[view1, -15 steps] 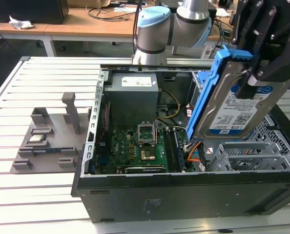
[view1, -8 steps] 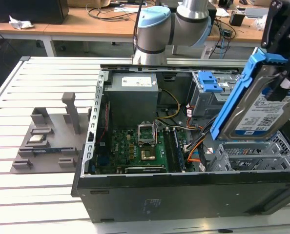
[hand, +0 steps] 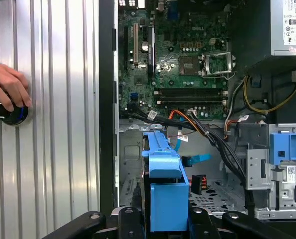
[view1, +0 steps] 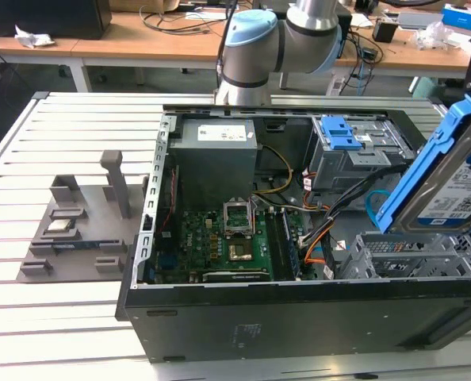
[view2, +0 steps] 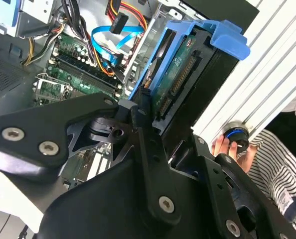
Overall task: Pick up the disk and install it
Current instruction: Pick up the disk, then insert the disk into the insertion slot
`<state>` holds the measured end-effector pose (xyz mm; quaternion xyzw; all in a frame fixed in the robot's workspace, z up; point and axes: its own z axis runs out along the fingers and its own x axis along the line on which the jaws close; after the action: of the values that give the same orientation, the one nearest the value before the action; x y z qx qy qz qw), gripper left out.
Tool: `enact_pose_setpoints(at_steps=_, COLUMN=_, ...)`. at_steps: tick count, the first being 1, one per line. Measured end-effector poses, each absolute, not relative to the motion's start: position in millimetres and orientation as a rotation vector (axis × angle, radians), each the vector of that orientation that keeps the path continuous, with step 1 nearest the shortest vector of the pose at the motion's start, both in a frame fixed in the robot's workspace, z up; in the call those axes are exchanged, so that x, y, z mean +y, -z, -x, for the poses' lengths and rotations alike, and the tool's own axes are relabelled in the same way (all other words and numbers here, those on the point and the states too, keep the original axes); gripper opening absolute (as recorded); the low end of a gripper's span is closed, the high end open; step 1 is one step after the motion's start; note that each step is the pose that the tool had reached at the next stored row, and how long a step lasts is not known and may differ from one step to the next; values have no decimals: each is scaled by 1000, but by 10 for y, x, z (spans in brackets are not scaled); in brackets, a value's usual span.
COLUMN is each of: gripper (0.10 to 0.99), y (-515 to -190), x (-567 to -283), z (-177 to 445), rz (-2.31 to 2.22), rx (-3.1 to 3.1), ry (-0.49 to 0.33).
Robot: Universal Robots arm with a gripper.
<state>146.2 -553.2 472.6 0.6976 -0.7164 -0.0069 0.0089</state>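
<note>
The disk (view1: 449, 182), a silver hard drive in a blue plastic caddy, hangs tilted at the exterior view's right. It is just above the metal drive cage (view1: 414, 255) in the front corner of the open computer case (view1: 220, 317). My gripper (view2: 153, 112) is shut on the disk (view2: 180, 74), with black fingers (view2: 144, 107) pressed against the caddy's sides. In the first wrist view the caddy's blue end (hand: 165, 194) stands between the gripper (hand: 164, 216) arms, over the case floor and cables.
The case holds a green motherboard (view1: 227, 238), a grey power supply (view1: 216, 151), loose cables (hand: 208, 134) and a bay with a blue latch (view1: 342, 131). A person's hand (hand: 8, 87) rests on a black knob on the slatted table. A grey parts fixture (view1: 85, 214) stands at the exterior view's left.
</note>
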Motion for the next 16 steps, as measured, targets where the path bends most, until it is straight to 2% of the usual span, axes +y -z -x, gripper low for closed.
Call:
enact_pose_setpoints(at_steps=10, gripper=361, y=-4705, x=-5532, z=-1468, rz=-2179, rx=-2238, ry=22)
enact_pose_setpoints(at_steps=16, gripper=361, y=-4581, x=-5519, z=-1468, rz=-2179, rx=-2238, ry=22)
